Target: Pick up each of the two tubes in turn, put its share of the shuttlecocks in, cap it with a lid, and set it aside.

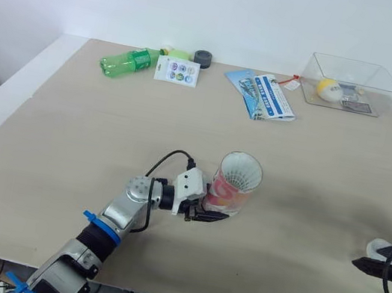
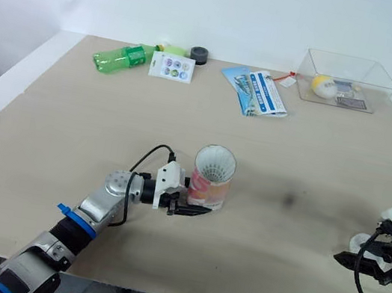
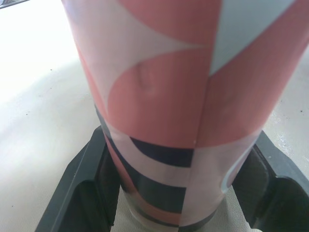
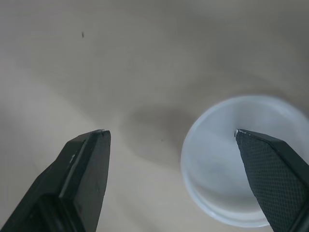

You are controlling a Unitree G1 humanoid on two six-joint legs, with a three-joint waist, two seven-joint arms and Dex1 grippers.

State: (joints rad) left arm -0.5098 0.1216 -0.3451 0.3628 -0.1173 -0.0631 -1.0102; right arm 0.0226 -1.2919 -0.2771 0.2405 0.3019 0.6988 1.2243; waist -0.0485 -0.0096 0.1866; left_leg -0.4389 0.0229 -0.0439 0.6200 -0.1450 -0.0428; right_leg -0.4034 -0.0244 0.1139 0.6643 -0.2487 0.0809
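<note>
One tube [image 1: 234,187], patterned in pink, white and dark blue, stands upright near the middle of a pale wooden table [image 1: 90,143]. Its mouth is open and uncapped. White feathers of what looks like a shuttlecock [image 1: 241,173] show inside the mouth. The left gripper [image 1: 211,213] clamps the tube low down, just above its base. In the left wrist view its two black fingers [image 3: 89,193] press against either side of the tube. The right gripper [image 4: 171,133] hovers over the table's right side with its fingers spread wide, above a round, translucent white lid [image 4: 217,166] lying flat on the table.

The tube appears to be thin card under a glossy wrap. It is probably light and fairly stiff, but easy to dent under a hard squeeze and perhaps slippery. The low hold suits it while it stands, though it could tip when lifted. The lid looks like thin, light plastic, best taken across its rim.

The lid lies well in from the right edge, so a nudge should not push it off. Wide bare table separates tube and lid. Along the far edge, well apart from both grippers, lie a green bottle [image 1: 127,61], a sticker card [image 1: 177,71], a black roll [image 1: 202,58], a booklet [image 1: 262,95] and a clear box [image 1: 354,68] holding a yellow ball [image 1: 328,89].
</note>
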